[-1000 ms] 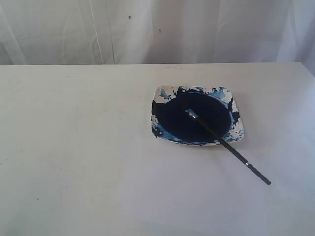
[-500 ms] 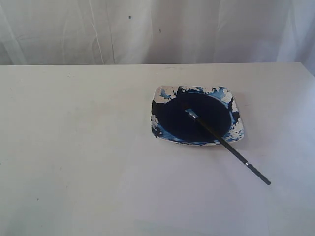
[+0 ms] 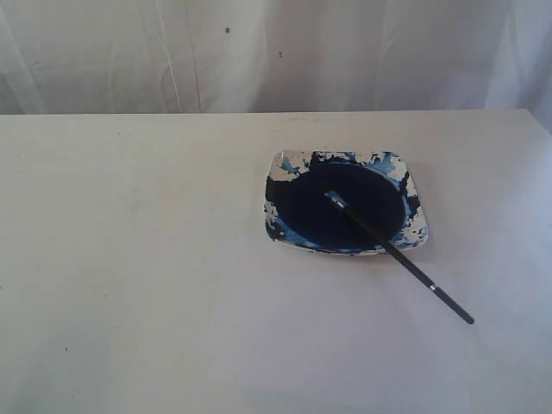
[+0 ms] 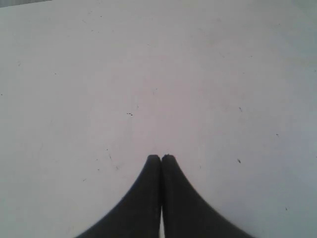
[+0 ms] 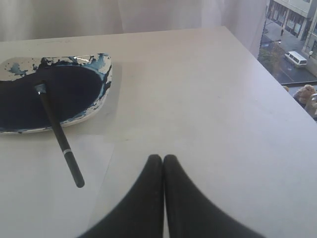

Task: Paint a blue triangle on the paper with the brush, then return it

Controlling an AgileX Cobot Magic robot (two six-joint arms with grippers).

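The brush (image 3: 401, 259) lies with its bristle tip in the dark blue paint of a square dish (image 3: 278, 166) and its handle sticking out over the rim. In the right wrist view the brush (image 5: 59, 136) and dish (image 5: 106, 74) sit ahead of my right gripper (image 5: 163, 156), which is shut and empty, a short way from the handle end. The paper (image 5: 44, 198) lies flat under that handle end; no blue triangle shows on it. My left gripper (image 4: 161, 156) is shut and empty over a bare white surface. Neither gripper appears in the exterior view.
A wrinkled white curtain (image 3: 259, 52) hangs behind the table (image 3: 129, 216). The table's far edge (image 5: 277, 84) shows in the right wrist view, with a street below it.
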